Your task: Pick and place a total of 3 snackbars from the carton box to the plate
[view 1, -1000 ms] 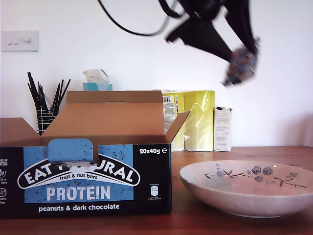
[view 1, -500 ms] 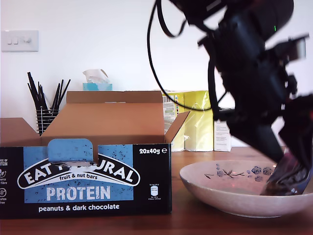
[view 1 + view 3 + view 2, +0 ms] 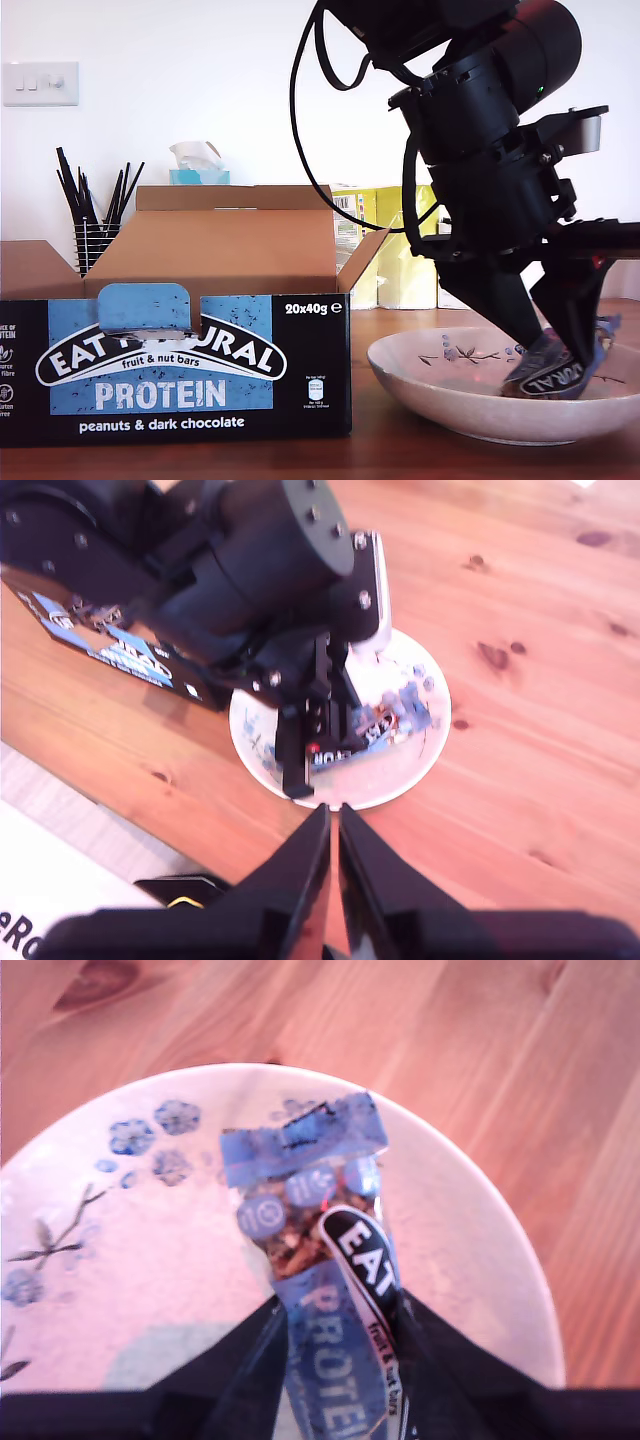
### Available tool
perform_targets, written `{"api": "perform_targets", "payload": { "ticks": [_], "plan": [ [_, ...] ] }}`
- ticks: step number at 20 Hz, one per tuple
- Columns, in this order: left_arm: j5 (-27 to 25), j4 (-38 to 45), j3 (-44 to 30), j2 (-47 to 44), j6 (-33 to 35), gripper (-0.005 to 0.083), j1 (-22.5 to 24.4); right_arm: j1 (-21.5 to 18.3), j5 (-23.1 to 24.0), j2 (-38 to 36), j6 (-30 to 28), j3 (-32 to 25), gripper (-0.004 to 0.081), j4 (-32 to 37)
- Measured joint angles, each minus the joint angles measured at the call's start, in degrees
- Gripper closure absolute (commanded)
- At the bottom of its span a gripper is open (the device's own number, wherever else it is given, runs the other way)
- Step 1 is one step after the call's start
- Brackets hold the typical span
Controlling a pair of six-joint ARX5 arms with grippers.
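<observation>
1. Exterior view: my first gripper [image 3: 560, 365] is down inside the plate [image 3: 440, 385], jaws clamped on a snackbar [image 3: 552, 372]
2. First wrist view: the snackbar [image 3: 325, 1290] runs lengthwise straight out from the jaws, free end near the plate's [image 3: 470, 1260] far rim
3. Carton box [image 3: 175, 365] sits at 9 o'clock of the plate in the exterior view
4. My second gripper [image 3: 332, 825] hangs high above, jaws closed and empty, so the first arm is nearer

My first gripper [image 3: 335, 1345] clamped on 1 snackbar [image 3: 320, 1260], over the flowered plate [image 3: 480, 1220], wooden table [image 3: 480, 1050] beyond
</observation>
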Motion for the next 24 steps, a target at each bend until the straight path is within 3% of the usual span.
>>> {"api": "perform_targets", "payload": {
  "ticks": [2, 7, 9, 12, 20, 24],
  "plan": [
    [1.95, 0.0, 0.0, 0.0, 0.0, 0.0361, 0.0, 0.0, 0.0, 0.0, 0.0, 0.0, 0.0783, 0.5],
    [2.43, -1.46, 0.04, 0.0, 0.0, 0.0395, -0.02, 0.0, 0.02, 0.0, 0.0, 0.0, 0.0783, 0.66],
    [2.43, -6.03, 1.11, -0.04, 0.0, 0.0522, -0.02, 0.0, 0.02, 0.0, 0.0, 0.0, 0.0783, 0.66],
    [3.74, -13.88, 7.32, -0.28, -0.02, 0.0785, 0.0, 0.0, 0.02, 0.0, 0.0, 0.0, 0.0783, 0.68],
    [3.15, -20.68, 11.69, -17.27, -1.44, 0.0794, 2.84, 0.0, 0.0, 0.0, 0.0, 0.0, 0.0783, 2.73],
    [1.95, -19.91, 3.54, -19.34, -1.51, 0.0794, 7.56, 0.0, -0.28, 0.0, -0.02, 0.0, 0.0783, 6.45]
  ]
}}
